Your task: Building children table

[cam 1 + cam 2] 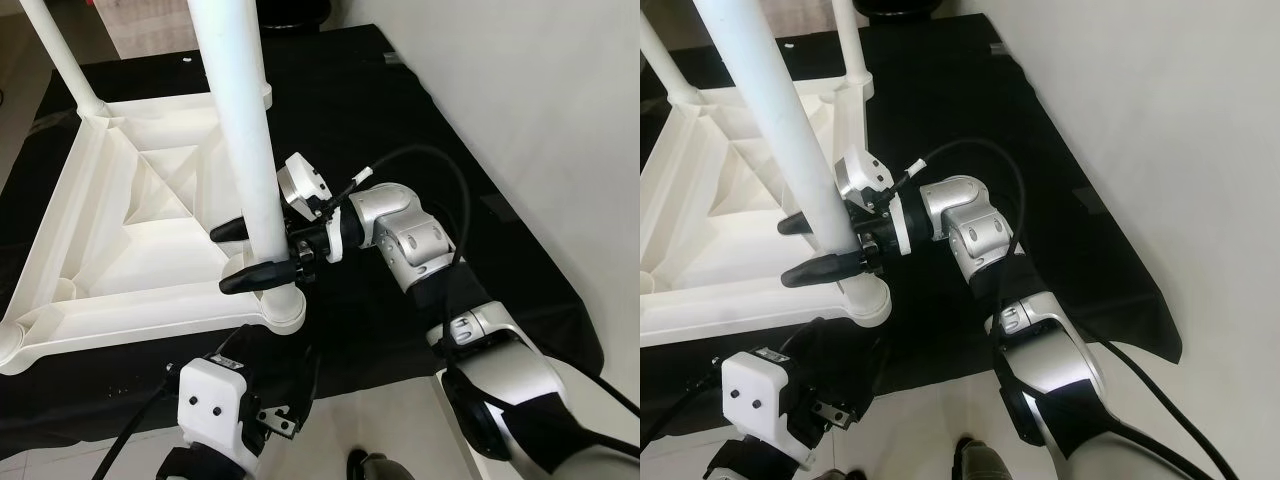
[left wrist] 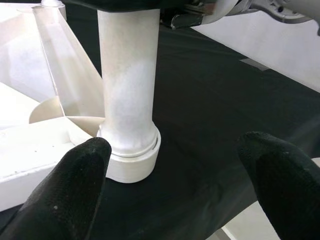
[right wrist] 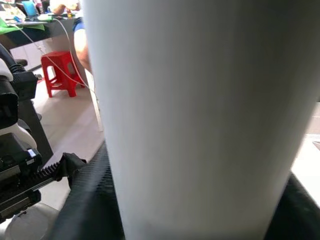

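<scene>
An upturned white tabletop lies on a black cloth. The right gripper reaches across, its 2 fingers closed around the near table leg. The left gripper hovers spread beside the socket.

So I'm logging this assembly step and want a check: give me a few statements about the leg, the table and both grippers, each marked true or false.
1. The right gripper is closed around the near leg. True.
2. That leg lies flat on the black cloth. False: it stands upright in the corner socket of the upturned table.
3. The left gripper holds the leg. False: its fingers are open, short of the socket.
4. The table rests on black cloth. True.
5. The table is red. False: it is white.
</scene>
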`<state>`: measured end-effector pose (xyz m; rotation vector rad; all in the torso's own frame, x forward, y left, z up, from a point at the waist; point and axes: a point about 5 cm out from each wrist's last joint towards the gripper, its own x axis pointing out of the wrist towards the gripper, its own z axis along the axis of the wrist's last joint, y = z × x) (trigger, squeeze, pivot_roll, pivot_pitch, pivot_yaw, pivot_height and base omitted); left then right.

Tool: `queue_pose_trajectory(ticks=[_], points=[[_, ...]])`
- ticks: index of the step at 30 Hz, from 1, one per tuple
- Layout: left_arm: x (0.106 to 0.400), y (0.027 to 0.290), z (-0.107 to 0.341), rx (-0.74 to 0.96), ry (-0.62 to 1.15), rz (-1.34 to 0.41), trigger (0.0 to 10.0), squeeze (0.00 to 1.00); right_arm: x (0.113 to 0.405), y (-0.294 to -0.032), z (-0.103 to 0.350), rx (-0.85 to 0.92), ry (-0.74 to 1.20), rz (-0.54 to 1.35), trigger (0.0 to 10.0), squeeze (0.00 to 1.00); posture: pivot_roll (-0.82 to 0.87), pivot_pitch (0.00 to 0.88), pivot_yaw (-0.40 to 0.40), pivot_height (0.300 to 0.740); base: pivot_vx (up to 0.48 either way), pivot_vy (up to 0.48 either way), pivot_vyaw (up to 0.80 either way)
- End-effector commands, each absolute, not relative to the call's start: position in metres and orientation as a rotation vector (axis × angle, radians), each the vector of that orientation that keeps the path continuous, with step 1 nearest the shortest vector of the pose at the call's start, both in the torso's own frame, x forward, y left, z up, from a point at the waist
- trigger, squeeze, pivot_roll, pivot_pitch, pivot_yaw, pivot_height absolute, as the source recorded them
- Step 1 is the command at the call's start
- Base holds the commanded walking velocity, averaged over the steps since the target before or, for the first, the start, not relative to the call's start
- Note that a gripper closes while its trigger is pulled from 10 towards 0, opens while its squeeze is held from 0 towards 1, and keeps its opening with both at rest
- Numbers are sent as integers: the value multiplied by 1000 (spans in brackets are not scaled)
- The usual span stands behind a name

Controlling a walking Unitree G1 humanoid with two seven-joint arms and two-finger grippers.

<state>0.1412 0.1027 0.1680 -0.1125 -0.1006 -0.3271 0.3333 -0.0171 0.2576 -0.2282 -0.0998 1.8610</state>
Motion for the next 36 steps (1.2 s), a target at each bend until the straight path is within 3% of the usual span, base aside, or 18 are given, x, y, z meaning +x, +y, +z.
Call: queue_pose_trajectory(ticks=[1,6,8,9,10,11,12,14,15,16,17,24,25,27,28,30,31,36], points=[[138,103,169,-111,-96,-321,10000,0,331,-11,261,-214,-132,1898,0,0,27,232,-26,740,0,0,0],[139,102,169,-113,-94,-321,10000,0,338,-30,265,-194,-209,1736,0,0,15,224,-25,740,0,0,0],[141,102,168,-113,-95,-321,10000,0,342,-42,265,-184,-235,1547,0,0,8,222,-30,740,0,0,0],[141,102,168,-113,-95,-321,10000,0,342,-42,265,-184,-235,1547,0,0,8,222,-30,740,0,0,0],[141,102,168,-112,-95,-321,10000,0,341,-45,258,-129,-203,1381,0,0,4,219,-33,740,0,0,0],[141,102,168,-112,-95,-321,10000,0,341,-45,258,-129,-203,1381,0,0,4,219,-33,740,0,0,0],[142,103,168,-110,-95,-320,10000,0,338,-45,249,-99,-168,1246,0,0,-1,216,-35,740,0,0,0],[144,105,167,-107,-95,-317,10000,0,322,-43,206,-84,-13,750,0,0,-23,215,-24,740,0,0,0],[145,106,167,-106,-95,-316,10000,0,313,-47,192,-89,47,593,0,0,-23,215,-24,740,0,0,0],[145,106,167,-106,-95,-316,10000,0,313,-47,192,-89,47,593,0,0,-23,215,-24,740,0,0,0],[149,107,165,-101,-95,-318,10000,0,289,-26,180,-112,43,674,0,0,-19,189,-4,740,0,0,0],[152,109,163,-96,-94,-317,10000,0,291,-12,183,-102,-1,786,0,0,-11,173,-1,740,0,0,0],[153,109,163,-95,-94,-316,10000,0,294,-11,186,-105,-12,811,1098,0,-2,176,-4,740,0,0,0],[153,109,163,-95,-94,-316,10000,0,294,-11,186,-105,-12,811,1098,0,-2,176,-4,740,0,0,0],[154,110,163,-93,-95,-313,10000,0,294,-10,189,-112,-19,820,10000,0,-2,176,-4,740,0,0,0],[155,110,163,-92,-96,-309,10000,0,295,-9,194,-99,-45,880,10000,0,6,172,3,740,0,0,0],[155,110,164,-90,-96,-307,10000,0,294,-9,200,-90,-65,914,10000,949,16,174,-3,740,0,0,0],[155,111,164,-91,-95,-306,10000,0,298,-14,216,-88,-123,1078,10000,1000,19,179,-6,740,0,0,0]])
